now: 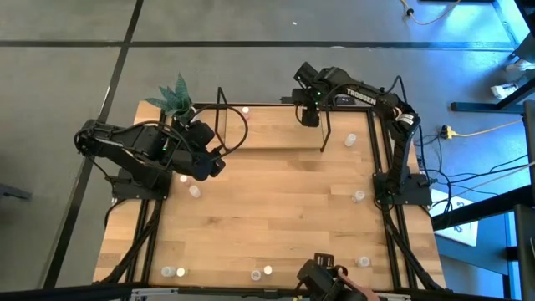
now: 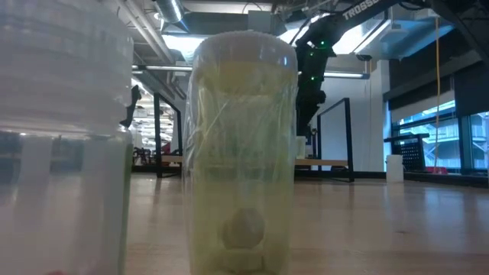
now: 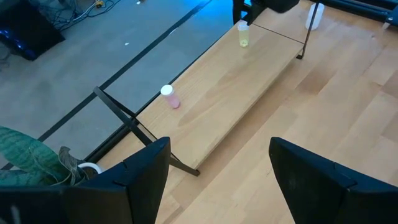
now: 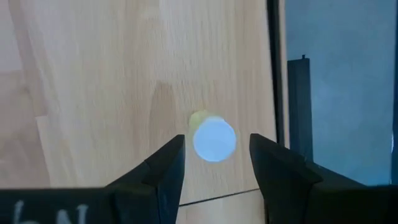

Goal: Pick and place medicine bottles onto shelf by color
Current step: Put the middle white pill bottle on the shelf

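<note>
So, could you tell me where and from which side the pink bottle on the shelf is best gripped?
Grip the pink bottle across its round body just under the cap, coming straight down from above. It stands upright on the shelf with bare board all round it, so fingers probably fit on either side. The black end rods nearby make a level approach from that end awkward.

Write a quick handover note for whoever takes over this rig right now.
Right end effector: open, straddling a yellow-green bottle standing on the shelf.
Left end effector: open, empty, near the shelf's plant-side end.
Done: pink bottle and the yellow-green bottle are on the shelf.
Left: loose bottles scattered over the table, mostly along the near edge and right side.
</note>
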Robot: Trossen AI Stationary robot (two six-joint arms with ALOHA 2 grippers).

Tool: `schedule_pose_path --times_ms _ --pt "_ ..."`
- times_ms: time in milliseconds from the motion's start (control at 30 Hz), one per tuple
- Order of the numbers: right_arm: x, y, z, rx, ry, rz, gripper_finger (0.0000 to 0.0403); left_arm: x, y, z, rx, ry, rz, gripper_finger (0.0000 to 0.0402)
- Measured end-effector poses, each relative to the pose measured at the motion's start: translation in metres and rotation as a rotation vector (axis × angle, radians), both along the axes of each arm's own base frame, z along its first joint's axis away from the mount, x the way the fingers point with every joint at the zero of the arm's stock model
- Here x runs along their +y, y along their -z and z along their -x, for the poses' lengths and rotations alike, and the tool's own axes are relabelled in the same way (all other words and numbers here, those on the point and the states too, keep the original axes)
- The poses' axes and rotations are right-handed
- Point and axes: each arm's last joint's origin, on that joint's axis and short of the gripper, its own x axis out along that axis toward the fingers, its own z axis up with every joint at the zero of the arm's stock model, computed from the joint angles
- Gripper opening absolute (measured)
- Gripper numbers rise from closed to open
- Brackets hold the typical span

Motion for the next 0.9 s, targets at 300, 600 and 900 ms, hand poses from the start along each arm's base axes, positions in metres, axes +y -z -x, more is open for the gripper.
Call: schedule_pose_path --times_ms 300,600,900 --pt "0.024 -0.067 0.025 -0.193 0.112 0.065 0.0182 0.0 0.0 0.001 0.012 0.001 -0.003 0.0267" --pt "0.085 -0.128 0.039 -0.465 -0.047 -0.01 0.0182 -0.001 0.002 0.002 0.037 0.021 0.038 0.0267" --pt "0.131 -0.146 0.036 -0.526 -0.16 -0.02 0.0182 -0.003 0.005 0.003 0.069 0.054 0.158 0.0267"
